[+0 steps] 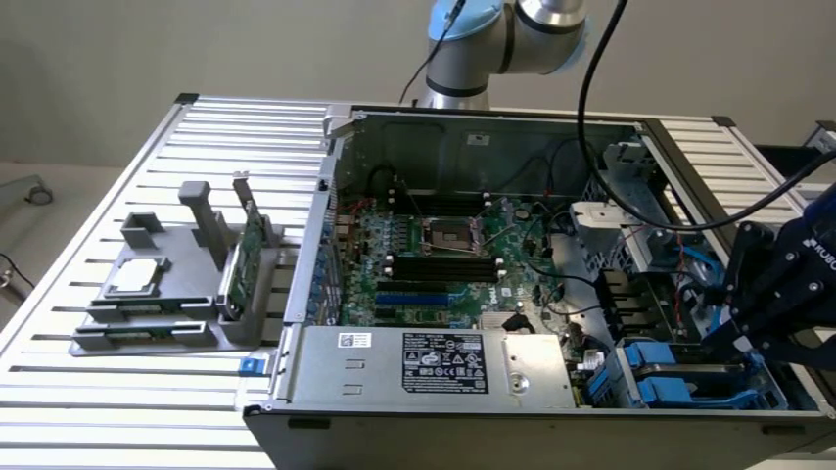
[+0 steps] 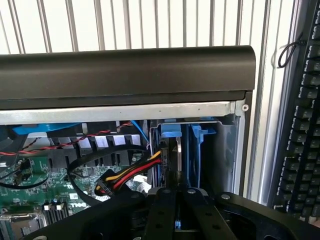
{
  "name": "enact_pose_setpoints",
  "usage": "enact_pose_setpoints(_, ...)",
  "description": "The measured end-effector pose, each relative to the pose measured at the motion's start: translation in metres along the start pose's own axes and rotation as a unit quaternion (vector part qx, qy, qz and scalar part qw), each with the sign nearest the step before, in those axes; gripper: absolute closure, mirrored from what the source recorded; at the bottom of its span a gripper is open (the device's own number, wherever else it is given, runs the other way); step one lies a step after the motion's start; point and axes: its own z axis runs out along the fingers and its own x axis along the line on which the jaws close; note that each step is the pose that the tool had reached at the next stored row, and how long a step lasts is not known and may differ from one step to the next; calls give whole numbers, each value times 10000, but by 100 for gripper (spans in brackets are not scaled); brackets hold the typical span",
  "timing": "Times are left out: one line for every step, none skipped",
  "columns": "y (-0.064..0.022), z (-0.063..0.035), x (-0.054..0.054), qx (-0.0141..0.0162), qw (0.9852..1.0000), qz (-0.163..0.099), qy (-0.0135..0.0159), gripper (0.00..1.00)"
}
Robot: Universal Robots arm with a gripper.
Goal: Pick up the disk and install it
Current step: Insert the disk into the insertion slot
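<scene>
One claw [image 1: 745, 338], at the exterior view's lower right, looks pinched on the disk [image 2: 178, 155], which stands edgewise in the blue drive bay [image 2: 197, 150]. I fear nearby power cables [image 2: 127, 175] snagging, or the disk jamming if tilted.

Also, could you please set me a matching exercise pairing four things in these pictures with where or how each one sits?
1. disk
2. green circuit card
3. silver chip
4. keyboard

a. lying flat on the grey holder
b. on edge between blue rails inside the case
c. standing upright in a holder slot
d. black, outside the case

Pairs: 1-b, 2-c, 3-a, 4-d.
</scene>
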Motion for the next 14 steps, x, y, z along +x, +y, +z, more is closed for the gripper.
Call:
enact_pose_setpoints(0,0,-1,0,10000,0,0,89)
enact_pose_setpoints(0,1,-1,0,10000,0,1,89)
enact_pose_setpoints(1,2,-2,0,10000,-1,1,89)
enact_pose_setpoints(1,4,-4,0,10000,0,0,89)
enact_pose_setpoints(1,6,-5,0,10000,0,0,89)
enact_pose_setpoints(2,8,-6,0,10000,0,-1,89)
enact_pose_setpoints(2,11,-7,0,10000,0,-1,89)
enact_pose_setpoints(3,15,-7,0,10000,0,-2,89)
enact_pose_setpoints(4,21,-8,1,10000,0,0,89)
enact_pose_setpoints(5,27,-8,0,10000,0,0,89)
enact_pose_setpoints(6,31,-8,0,10000,0,-2,89)
enact_pose_setpoints(7,35,-9,0,10000,0,-2,89)
enact_pose_setpoints(7,36,-9,0,10000,0,-3,89)
enact_pose_setpoints(7,37,-10,0,10000,0,-2,89)
